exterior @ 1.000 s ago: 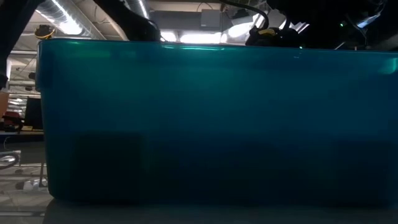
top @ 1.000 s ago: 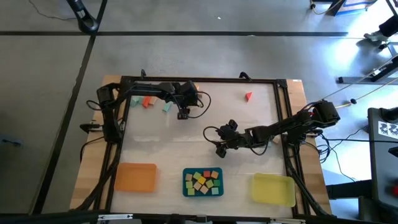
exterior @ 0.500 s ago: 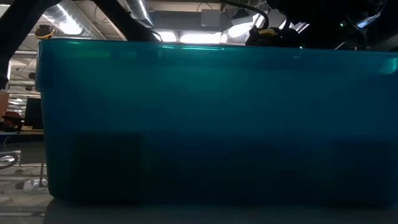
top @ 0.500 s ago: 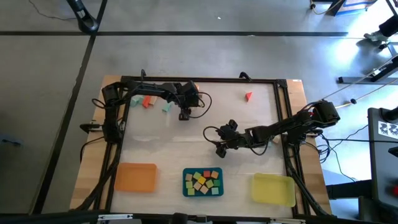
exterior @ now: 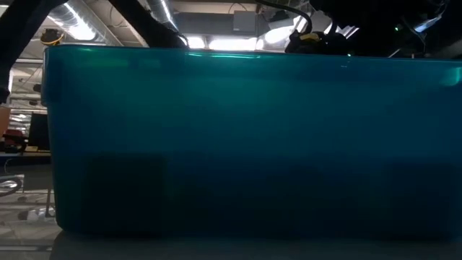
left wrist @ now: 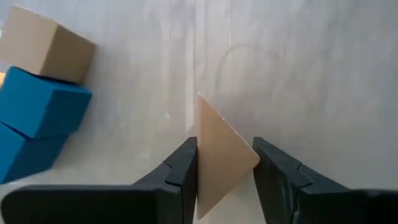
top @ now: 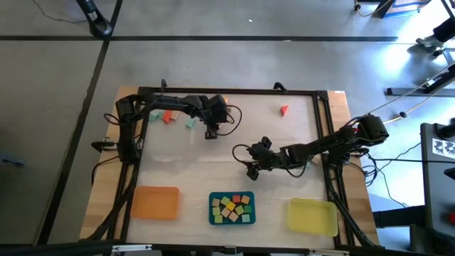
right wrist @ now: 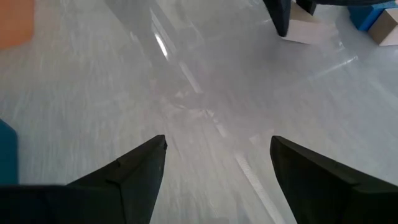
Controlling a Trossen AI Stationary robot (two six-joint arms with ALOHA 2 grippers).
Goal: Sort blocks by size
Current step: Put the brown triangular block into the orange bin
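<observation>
The left gripper (left wrist: 224, 163) has its jaws against a tan triangular block (left wrist: 221, 152). The right gripper (right wrist: 217, 162) hovers over bare surface (right wrist: 186, 74), jaws apart.

Your widest open stretch is the pale wooden table top (top: 178, 167) at frame centre-left, between the two arms. Upper left is crowded: small mint, orange and red wooden blocks (top: 169, 116) just beside the left gripper (top: 210, 132). The lower edge is lined by a flat orange tray (top: 154, 202), teal tray (top: 213, 213) and yellow tray (top: 313, 215), with gaps between. The right gripper (top: 251, 162) blocks centre-right.
</observation>
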